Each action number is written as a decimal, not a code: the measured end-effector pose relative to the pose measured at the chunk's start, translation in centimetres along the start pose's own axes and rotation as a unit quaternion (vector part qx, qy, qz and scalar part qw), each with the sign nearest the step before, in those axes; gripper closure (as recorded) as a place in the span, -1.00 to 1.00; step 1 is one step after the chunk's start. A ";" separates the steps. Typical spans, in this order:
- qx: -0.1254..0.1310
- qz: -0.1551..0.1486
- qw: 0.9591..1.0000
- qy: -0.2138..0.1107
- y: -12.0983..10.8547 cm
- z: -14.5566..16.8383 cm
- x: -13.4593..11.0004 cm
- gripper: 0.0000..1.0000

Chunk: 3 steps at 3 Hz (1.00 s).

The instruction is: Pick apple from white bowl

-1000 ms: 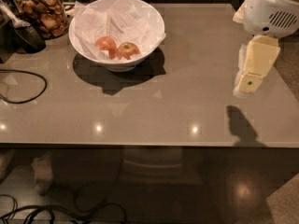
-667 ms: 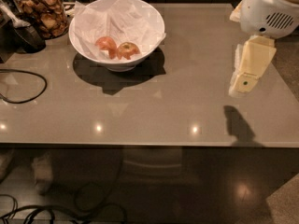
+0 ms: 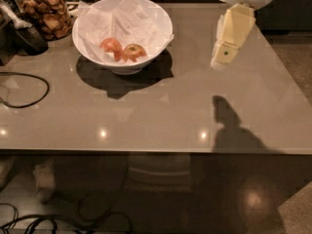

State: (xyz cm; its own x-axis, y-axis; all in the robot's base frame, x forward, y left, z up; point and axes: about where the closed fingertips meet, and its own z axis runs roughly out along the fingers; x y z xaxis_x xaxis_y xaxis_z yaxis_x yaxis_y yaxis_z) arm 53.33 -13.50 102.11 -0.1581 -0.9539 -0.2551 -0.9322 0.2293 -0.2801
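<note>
The white bowl (image 3: 146, 13) stands at the back left of the table, lined with crumpled white paper. Two apples lie in it side by side. The apple (image 3: 134, 52), yellowish-orange with a red blush, is the right one. A redder, pinker apple (image 3: 111, 46) lies to its left, touching it. My gripper (image 3: 223, 57) hangs above the table at the upper right, well to the right of the bowl and apart from it, pointing down and to the left. It holds nothing that I can see.
A glass jar (image 3: 46, 11) of brown snacks stands at the back left beside the bowl. A dark object (image 3: 27, 38) sits next to it. A black cable (image 3: 29, 89) loops on the table's left side. The table's front edge (image 3: 156, 152) runs across the view.
My gripper has moved up and leftward, toward the bowl. The bowl and both apples stay put on the table.
</note>
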 end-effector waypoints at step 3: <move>0.017 -0.009 0.999 -0.033 -4.3 1.1 -4.9 -1.00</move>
State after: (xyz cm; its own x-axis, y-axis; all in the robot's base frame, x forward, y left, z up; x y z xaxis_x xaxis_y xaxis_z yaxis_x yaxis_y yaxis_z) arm 58.48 -9.61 103.55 -0.1184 -0.9432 -0.3103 -0.9226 0.2201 -0.3169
